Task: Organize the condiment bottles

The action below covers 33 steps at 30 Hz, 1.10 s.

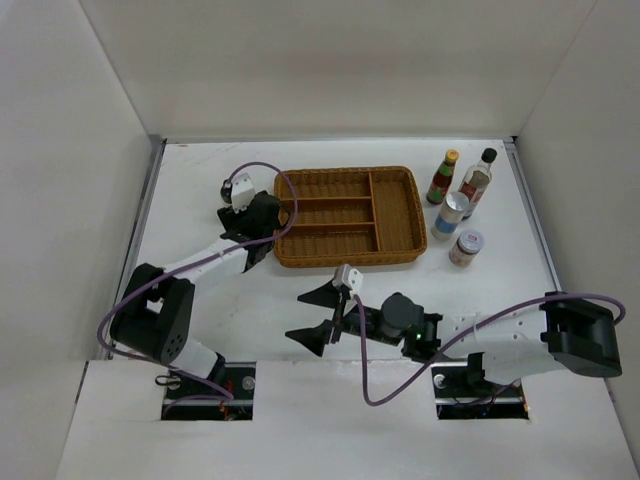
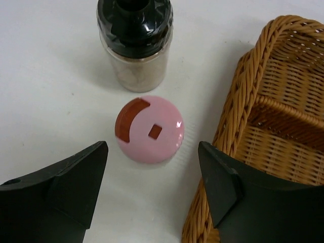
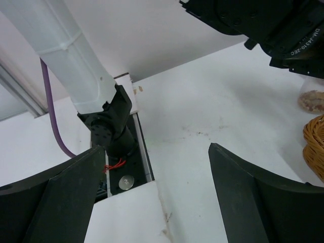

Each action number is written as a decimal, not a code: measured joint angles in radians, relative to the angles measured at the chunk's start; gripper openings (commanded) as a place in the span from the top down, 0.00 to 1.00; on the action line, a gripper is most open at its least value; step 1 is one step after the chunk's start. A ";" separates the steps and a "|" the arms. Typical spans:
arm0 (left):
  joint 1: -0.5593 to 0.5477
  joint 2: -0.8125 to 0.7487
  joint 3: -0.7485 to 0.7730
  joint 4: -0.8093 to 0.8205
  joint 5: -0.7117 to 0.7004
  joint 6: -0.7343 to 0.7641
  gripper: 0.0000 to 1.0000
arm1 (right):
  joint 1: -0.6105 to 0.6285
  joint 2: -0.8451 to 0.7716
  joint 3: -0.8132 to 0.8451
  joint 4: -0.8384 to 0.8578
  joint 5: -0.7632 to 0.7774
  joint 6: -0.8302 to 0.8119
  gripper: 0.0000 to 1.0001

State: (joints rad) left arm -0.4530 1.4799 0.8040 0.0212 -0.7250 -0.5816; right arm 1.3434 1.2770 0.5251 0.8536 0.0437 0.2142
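In the left wrist view a small jar with a black top [image 2: 135, 43] stands on the white table, and a pink domed lid with red marks [image 2: 150, 129] sits just in front of it. My left gripper [image 2: 152, 177] is open and empty, with its jaws on either side just short of the pink lid. In the top view my left gripper [image 1: 240, 212] is by the wicker tray's left end, next to the black-topped jar [image 1: 229, 190]. At the far right stand a dark red bottle with a yellow cap [image 1: 443, 177], a clear bottle with a black cap [image 1: 477, 182] and two silver-lidded jars [image 1: 451, 216] [image 1: 466, 247]. My right gripper [image 1: 308, 315] is open and empty.
The brown wicker divided tray [image 1: 345, 215] lies in the middle of the table, and its rim [image 2: 238, 116] is close against my left gripper's right finger. The right wrist view shows the left arm's base [image 3: 109, 126] and the table's near edge.
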 measured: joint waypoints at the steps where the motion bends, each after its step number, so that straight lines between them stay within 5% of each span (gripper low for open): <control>1: 0.007 0.017 0.006 0.011 0.001 0.003 0.31 | 0.000 0.000 0.000 0.000 0.000 0.000 0.10; 7: 0.031 0.068 0.023 0.070 0.000 0.026 0.32 | 0.000 0.000 0.000 0.000 0.000 0.001 0.10; 12: 0.033 0.089 0.048 0.098 -0.002 0.041 0.63 | 0.000 0.000 0.000 -0.001 -0.001 0.000 0.10; 14: 0.030 0.088 0.049 0.102 -0.005 0.046 0.67 | -0.003 -0.001 0.000 -0.001 -0.001 0.000 0.11; 23: -0.054 -0.142 0.055 0.050 -0.060 0.067 0.71 | -0.053 -0.097 -0.025 0.013 0.013 0.004 0.17; 29: -0.087 -0.097 0.262 0.091 -0.056 0.086 0.71 | -0.094 -0.146 -0.070 0.052 0.031 0.027 0.58; 33: -0.086 0.095 0.429 0.116 -0.008 0.091 0.71 | -0.100 -0.149 -0.070 0.051 0.031 0.039 0.62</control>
State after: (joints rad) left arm -0.5388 1.5749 1.2327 0.1375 -0.7334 -0.4908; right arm 1.2430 1.1282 0.4549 0.9051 0.0750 0.2535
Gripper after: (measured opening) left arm 0.476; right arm 0.381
